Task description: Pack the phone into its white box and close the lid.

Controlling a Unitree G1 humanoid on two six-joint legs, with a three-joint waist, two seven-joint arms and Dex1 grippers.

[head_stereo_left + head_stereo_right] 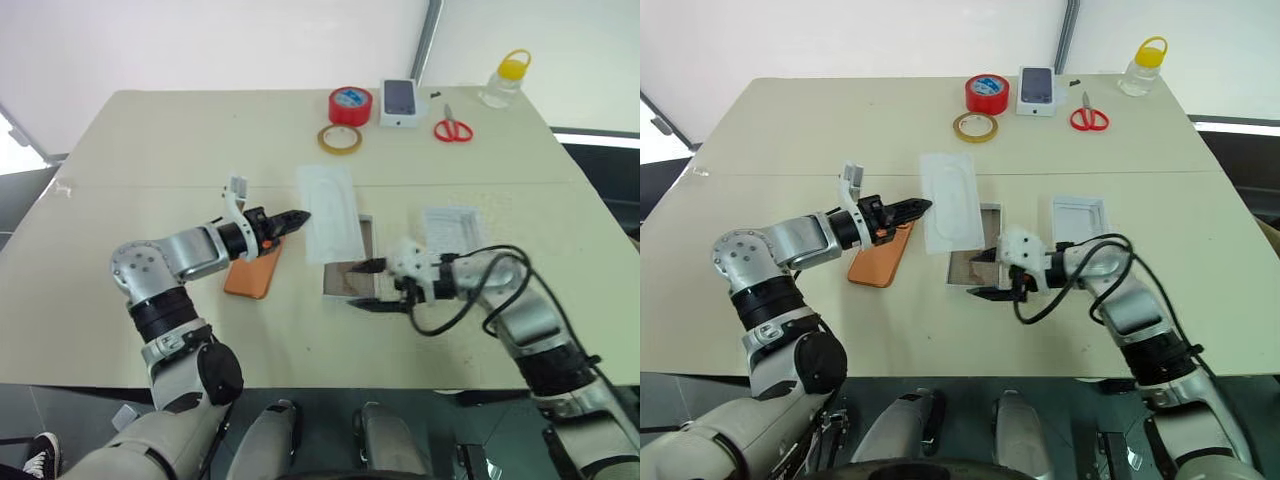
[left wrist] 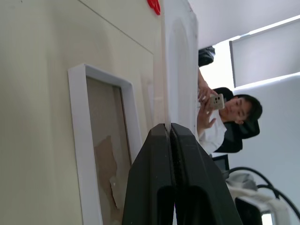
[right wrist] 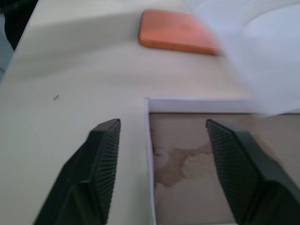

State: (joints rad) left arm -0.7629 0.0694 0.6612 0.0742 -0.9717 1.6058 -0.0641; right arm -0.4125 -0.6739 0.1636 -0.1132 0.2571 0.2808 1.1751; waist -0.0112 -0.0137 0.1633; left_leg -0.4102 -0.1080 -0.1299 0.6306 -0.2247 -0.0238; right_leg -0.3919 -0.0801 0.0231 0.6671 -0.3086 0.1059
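Item: phone [image 1: 252, 272], orange, flat on worktop [image 1: 150, 150], long axis near-to-far, left of white box [image 1: 348, 272] (open, empty). Left gripper [image 1: 300, 217] directly above it, fingers clenched on thin white insert [image 1: 329, 211]. Right gripper [image 1: 364, 284] released, farther off.

— What's sitting along the far edge of the surface [image 1: 150, 140] right now?

— A red tape roll [image 1: 350, 104], and just in front of it a tan tape ring [image 1: 340, 139] lying flat. Beside the red roll, a small white box with a purple phone picture [image 1: 398, 102]. Then red-handled scissors [image 1: 452, 127], and at the far corner a clear bottle with a yellow cap [image 1: 506, 78].

— Anyone around?

— A person [image 2: 225, 122] beyond the surface, holding up a phone.

— Anything nearer?

— A thin flat white insert [image 1: 329, 211], near the middle.
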